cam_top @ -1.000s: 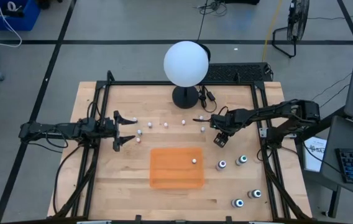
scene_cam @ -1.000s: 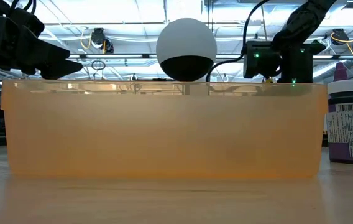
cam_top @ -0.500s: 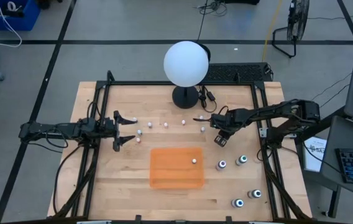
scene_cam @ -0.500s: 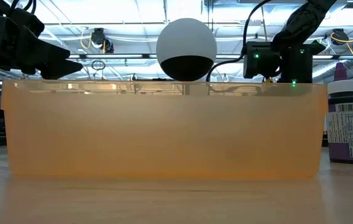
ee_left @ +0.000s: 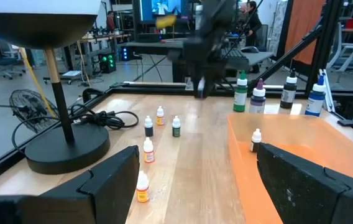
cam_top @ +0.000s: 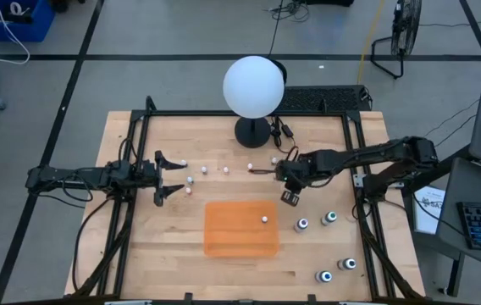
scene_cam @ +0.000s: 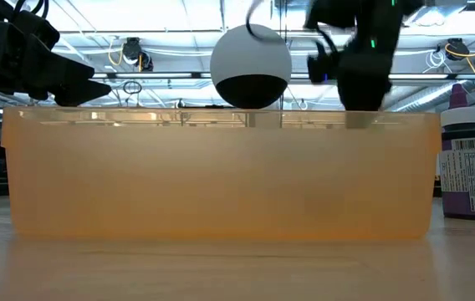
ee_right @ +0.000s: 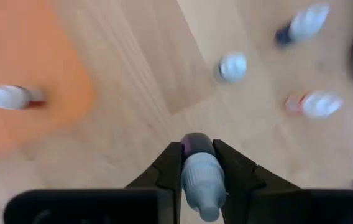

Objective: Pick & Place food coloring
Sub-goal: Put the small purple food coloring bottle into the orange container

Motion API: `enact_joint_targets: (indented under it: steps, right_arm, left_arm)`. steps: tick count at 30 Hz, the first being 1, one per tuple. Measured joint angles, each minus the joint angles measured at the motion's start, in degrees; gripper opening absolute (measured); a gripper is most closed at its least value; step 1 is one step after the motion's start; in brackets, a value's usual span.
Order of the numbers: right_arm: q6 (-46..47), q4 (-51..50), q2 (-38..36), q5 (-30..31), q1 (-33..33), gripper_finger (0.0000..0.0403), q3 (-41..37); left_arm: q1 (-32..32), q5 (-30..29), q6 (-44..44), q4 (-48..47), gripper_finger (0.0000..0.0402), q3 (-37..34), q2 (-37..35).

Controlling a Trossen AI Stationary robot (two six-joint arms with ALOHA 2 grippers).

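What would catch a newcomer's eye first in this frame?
The large white globe lamp at the table's far edge dominates, with the orange tray in the middle holding one small bottle. The right gripper hangs just off the tray's far right corner, shut on a small purple-bodied bottle. The left gripper waits open on the table's left side.

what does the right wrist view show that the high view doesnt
Only the right wrist view shows the right gripper shut on a small bottle, fingers against both sides of it. Only the high view shows the whole table, the waiting left gripper open near the left end of the small bottle row, the globe lamp, and four larger bottles. Both show the orange tray with one small bottle in it.
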Motion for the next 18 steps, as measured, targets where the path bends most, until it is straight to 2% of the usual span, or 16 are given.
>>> enact_joint_targets:
  steps: [4, 11, 18]
  right_arm:
    - [2.19, -5.90, 2.49, 4.91, 5.43, 0.0055, 10.10]
    - [2.81, -11.95, 14.69, 4.57, 12.19, 0.0055, 24.02]
    - [-2.24, -18.06, 30.85, -2.97, 18.20, 0.0055, 38.32]
  left_arm:
    - [0.00, -0.01, 0.00, -0.01, 0.0324, 0.00, 0.00]
    - [0.00, -0.01, 0.00, -0.03, 0.0324, 0.00, 0.00]
    - [0.00, -0.01, 0.00, -0.01, 0.0324, 0.00, 0.00]
